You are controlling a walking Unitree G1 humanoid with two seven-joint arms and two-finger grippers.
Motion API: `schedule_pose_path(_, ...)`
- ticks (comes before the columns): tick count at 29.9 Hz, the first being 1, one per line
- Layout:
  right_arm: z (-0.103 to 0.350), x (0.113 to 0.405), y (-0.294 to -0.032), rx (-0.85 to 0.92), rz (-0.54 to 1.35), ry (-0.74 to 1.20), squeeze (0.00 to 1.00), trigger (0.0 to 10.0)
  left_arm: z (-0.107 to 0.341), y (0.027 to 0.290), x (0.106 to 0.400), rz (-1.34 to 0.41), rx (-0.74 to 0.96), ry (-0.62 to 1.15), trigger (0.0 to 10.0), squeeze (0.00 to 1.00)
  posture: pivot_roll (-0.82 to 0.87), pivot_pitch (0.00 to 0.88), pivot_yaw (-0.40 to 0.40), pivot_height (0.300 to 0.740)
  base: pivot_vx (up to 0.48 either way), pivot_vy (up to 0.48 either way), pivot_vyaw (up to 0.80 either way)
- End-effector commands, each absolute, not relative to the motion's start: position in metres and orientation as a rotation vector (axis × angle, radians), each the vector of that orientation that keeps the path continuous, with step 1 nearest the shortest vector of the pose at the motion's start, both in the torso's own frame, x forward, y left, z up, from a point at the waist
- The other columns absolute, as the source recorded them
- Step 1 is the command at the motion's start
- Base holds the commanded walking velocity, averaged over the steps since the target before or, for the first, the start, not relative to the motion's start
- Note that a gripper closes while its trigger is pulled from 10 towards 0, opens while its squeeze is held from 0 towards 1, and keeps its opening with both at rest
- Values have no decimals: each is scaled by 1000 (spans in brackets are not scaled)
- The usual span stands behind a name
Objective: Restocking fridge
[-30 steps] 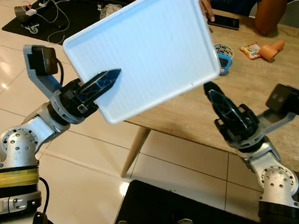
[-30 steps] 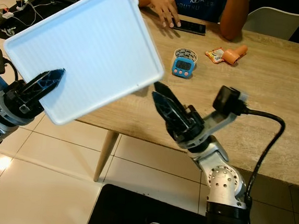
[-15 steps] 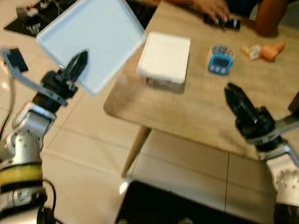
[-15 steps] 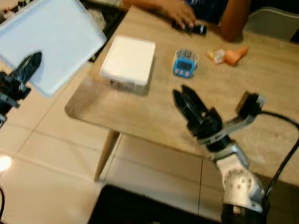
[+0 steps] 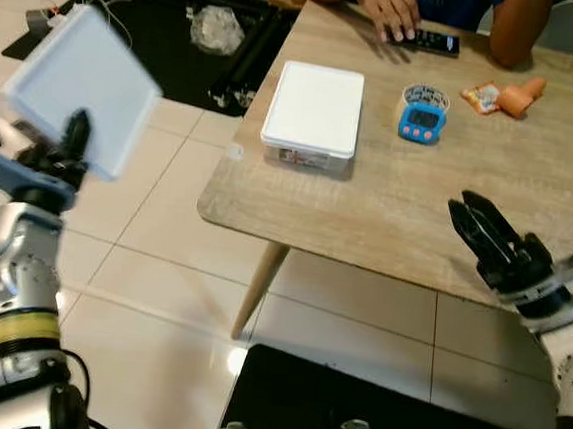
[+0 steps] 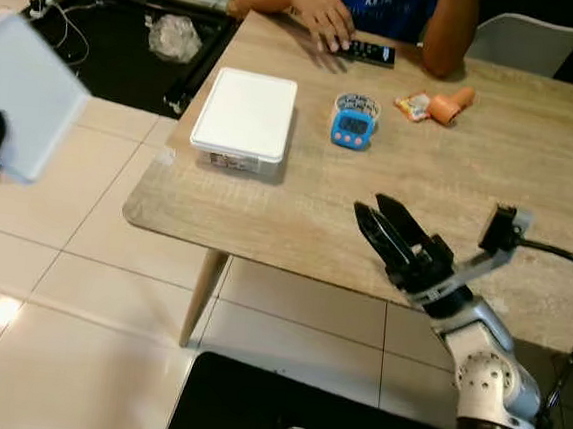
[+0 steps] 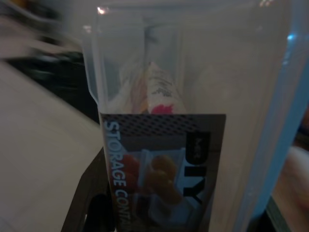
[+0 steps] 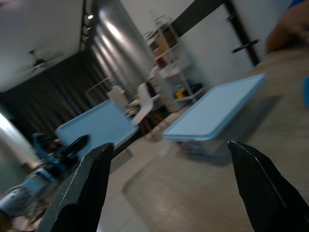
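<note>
A pale blue storage container (image 5: 77,81) hangs tilted over the tiled floor, left of the table, with my left gripper (image 5: 75,131) shut on its lower edge. In the left wrist view its clear plastic wall and printed label (image 7: 159,169) sit right against the camera. A second lidded container (image 5: 314,112) rests on the wooden table (image 5: 416,221) near its left end. My right gripper (image 5: 472,221) is open above the table's front edge, holding nothing; the container on the table (image 8: 217,113), not the held one (image 8: 96,125), lies between its fingers in the right wrist view.
A blue timer (image 5: 420,121) and a snack packet with an orange item (image 5: 503,96) lie further back on the table. A person's hand (image 5: 385,7) rests by a phone at the far edge. Black mats cover the floor at back left (image 5: 163,23) and under me (image 5: 350,411).
My left arm has swung the held container out to the left, away from the table, uncovering the second container on it. My right gripper has drifted slightly right and stays open.
</note>
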State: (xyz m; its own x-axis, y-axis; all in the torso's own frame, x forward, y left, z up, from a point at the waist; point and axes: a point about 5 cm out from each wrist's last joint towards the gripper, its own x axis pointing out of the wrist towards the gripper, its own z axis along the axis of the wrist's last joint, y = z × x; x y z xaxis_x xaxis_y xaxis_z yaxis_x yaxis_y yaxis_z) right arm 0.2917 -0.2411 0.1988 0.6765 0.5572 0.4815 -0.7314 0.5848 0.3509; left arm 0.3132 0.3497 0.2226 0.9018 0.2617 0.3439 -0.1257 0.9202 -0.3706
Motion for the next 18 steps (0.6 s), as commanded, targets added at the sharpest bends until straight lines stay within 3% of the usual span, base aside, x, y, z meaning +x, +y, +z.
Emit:
schedule_pose_path(1, 199, 288, -259, 575, 693, -371, 0, 10000, 221, 369, 303, 304, -301, -408, 10000, 0, -44, 179, 5, 740, 0, 0, 0)
schedule_pose_path(15, 171, 288, -254, 564, 659, -258, 0, 10000, 170, 377, 294, 396, -305, -247, 10000, 0, -45, 181, 0, 740, 0, 0, 0)
schedule_pose_path(18, 156, 283, -265, 602, 604, -227, 0, 10000, 142, 383, 285, 454, -326, -154, 10000, 0, -49, 183, -1, 740, 0, 0, 0)
